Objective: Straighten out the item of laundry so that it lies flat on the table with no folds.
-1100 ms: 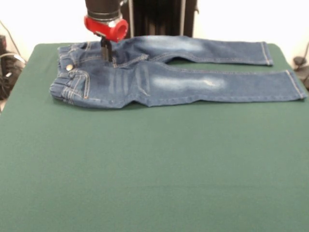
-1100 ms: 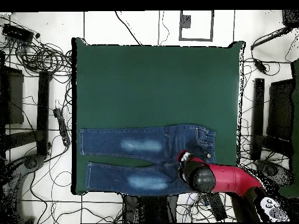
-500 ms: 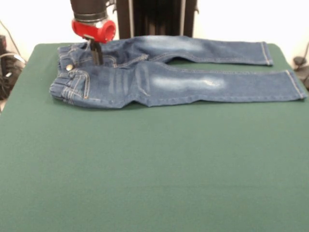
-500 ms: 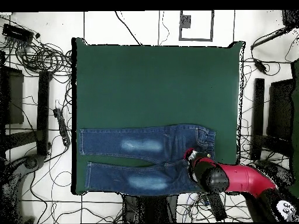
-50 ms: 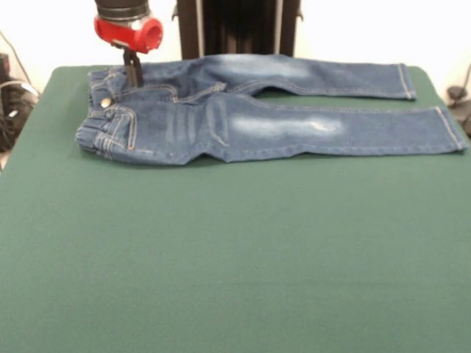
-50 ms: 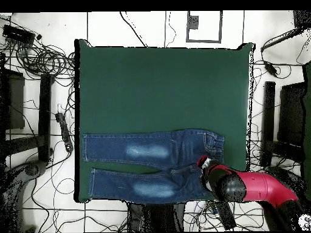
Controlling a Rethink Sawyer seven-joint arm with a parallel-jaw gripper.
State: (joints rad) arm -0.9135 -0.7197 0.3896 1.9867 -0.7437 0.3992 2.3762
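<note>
The item of laundry, a small pair of blue jeans, lies along the far side of the green table. Its waistband is at the left and both legs stretch right, slightly apart. The waist end looks bunched, with a small fold at its near-left corner. My gripper hangs under a red collar over the far-left waist area. Its dark fingers are shut together with their tips above the denim, and no cloth is lifted. From above, the jeans lie by the table's lower edge, with the gripper near the waistband.
A black column stands behind the table's far edge. Cables and stands crowd the floor on both sides of the table. Dark gear sits off the table's left edge in the front view.
The gripper has slid left across the waist of the jeans, from near the fly toward the far-left waistband. The jeans have not shifted.
</note>
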